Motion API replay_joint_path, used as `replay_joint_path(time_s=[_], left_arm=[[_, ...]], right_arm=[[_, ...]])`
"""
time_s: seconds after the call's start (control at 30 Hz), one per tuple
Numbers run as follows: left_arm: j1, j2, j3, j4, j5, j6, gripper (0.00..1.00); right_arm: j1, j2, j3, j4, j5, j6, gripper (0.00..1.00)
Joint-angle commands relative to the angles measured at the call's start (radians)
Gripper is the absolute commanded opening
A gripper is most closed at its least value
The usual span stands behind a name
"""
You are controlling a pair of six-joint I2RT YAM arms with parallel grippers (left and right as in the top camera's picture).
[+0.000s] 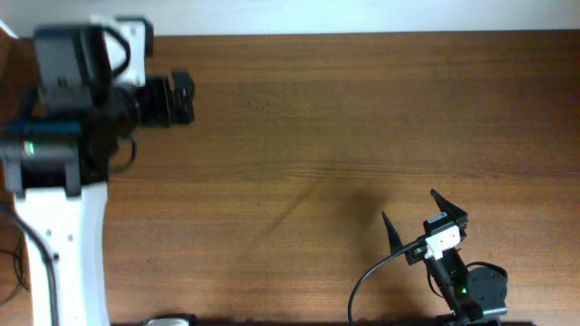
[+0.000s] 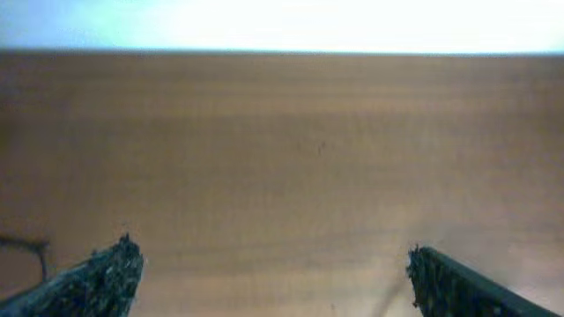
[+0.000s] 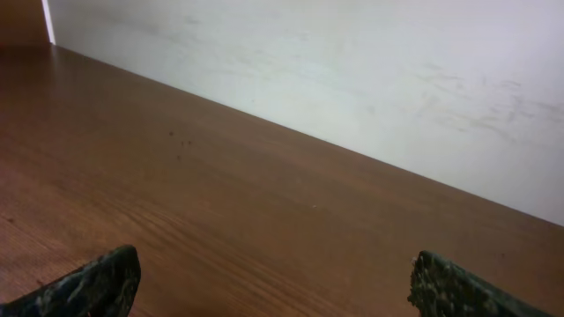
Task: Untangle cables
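Cables (image 2: 25, 246) show only as thin dark strands, lower left in the left wrist and overhead views. Overhead, left pincer (image 1: 184, 95) sits upper left and right pincer (image 1: 410, 206) lower right, both spread open over the bench (image 1: 317, 118).

One table (image 1: 362, 109). Two arms stand at it: the left arm (image 1: 63, 226) at the table's left edge, the right arm (image 1: 467, 285) at its lower right edge in the overhead view. Two grippers, the left gripper (image 1: 186, 97) and the right gripper (image 1: 410, 206). Each has two fingers (image 2: 97, 277), four in all, and both pairs are spread apart. One black arm cable (image 1: 362, 281) loops over the table beside the right arm.
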Motion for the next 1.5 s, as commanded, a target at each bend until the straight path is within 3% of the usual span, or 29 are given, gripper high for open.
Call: replay_joint_path(time_s=[0.0, 0.1, 0.17, 0.23, 0.4, 1.47], left_arm=[[-0.004, -0.37, -0.571, 0.367, -0.012, 0.021, 0.99], [-0.004, -0.749, -1.157, 0.812, -0.013, 0.072, 0.99], [-0.004, -0.93, -1.394, 0.971, -0.013, 0.111, 1.0], [-0.004, -1.139, -1.639, 1.136, -0.013, 0.23, 0.99], [-0.004, -1.437, -1.895, 1.15, -0.01, 0.345, 0.99], [-0.004, -1.432, -1.893, 1.139, -0.013, 0.344, 1.0]], right_arm=[[0.008, -0.011, -0.005, -0.006, 0.005, 0.003, 0.99], [0.008, -0.011, -0.005, -0.006, 0.005, 0.003, 0.99], [0.008, -0.011, -0.005, -0.006, 0.005, 0.003, 0.99], [0.008, -0.011, -0.005, -0.006, 0.005, 0.003, 0.99], [0.008, -0.011, -0.005, -0.006, 0.005, 0.003, 0.99], [0.008, -0.011, -0.005, -0.006, 0.005, 0.003, 0.99]])
